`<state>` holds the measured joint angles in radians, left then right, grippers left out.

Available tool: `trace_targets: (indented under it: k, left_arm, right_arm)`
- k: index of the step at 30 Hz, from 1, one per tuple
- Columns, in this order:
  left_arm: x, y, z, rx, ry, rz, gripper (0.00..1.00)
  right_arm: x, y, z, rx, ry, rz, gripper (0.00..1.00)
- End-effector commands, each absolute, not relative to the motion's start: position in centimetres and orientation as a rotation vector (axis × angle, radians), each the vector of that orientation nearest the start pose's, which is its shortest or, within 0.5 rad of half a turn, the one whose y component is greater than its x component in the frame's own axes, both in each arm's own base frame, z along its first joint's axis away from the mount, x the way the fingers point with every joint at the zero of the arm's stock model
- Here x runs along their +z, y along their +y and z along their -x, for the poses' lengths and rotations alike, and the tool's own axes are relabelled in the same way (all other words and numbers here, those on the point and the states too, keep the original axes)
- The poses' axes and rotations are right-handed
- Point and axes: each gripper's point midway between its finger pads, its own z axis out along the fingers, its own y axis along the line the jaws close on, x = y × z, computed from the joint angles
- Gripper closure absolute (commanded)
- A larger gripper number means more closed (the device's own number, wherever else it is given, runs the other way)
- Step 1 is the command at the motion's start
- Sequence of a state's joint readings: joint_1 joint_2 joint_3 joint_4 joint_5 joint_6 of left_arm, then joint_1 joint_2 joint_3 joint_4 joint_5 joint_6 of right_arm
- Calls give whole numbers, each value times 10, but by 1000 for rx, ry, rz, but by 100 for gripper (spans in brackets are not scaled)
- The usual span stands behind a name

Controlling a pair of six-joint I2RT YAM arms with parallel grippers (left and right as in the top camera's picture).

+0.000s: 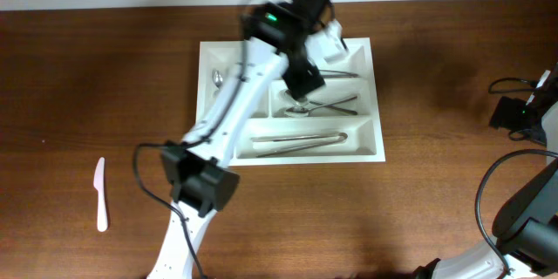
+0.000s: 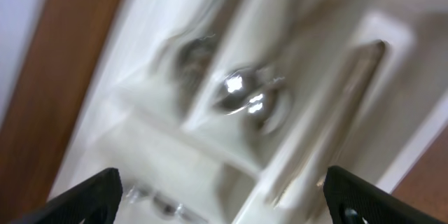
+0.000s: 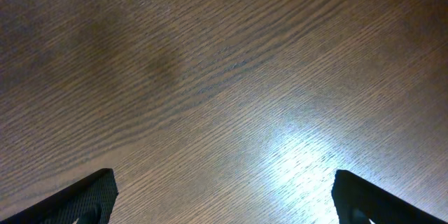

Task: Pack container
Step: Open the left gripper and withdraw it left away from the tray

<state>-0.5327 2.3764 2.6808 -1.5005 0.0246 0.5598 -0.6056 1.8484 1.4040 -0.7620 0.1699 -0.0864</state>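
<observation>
L gripper (image 2: 225, 201) hangs over the cutlery tray (image 1: 364, 139) mid-table (image 1: 349, 227), fingers spread wide & empty, while the white plastic knife (image 1: 101, 193) lies well off to tray's left, long axis near-to-far, much closer to L arm than R gripper (image 3: 224, 201), likewise spread & empty.

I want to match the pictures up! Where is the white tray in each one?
Overhead: tray in the middle of the table.
Left wrist: tray fills the blurry picture.
Right wrist: not in it, only table.
Shared landmark: the shiny spoon, overhead and left wrist.
</observation>
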Motion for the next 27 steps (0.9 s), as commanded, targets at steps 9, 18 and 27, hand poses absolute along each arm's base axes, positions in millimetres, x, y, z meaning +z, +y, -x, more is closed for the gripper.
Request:
trace_targets:
  k: [9, 18, 27]
  left_arm:
    - [239, -117, -467, 15, 2688, -702, 1]
    - [268, -63, -467, -3, 2700, -321, 1]
    - [270, 11, -414, 201, 2831, -103, 1]
  right_arm:
    - [91, -265, -333, -407, 2721, -760, 1]
    - [91, -265, -333, -407, 2722, -761, 1]
    - [91, -265, -333, -407, 2722, -760, 2]
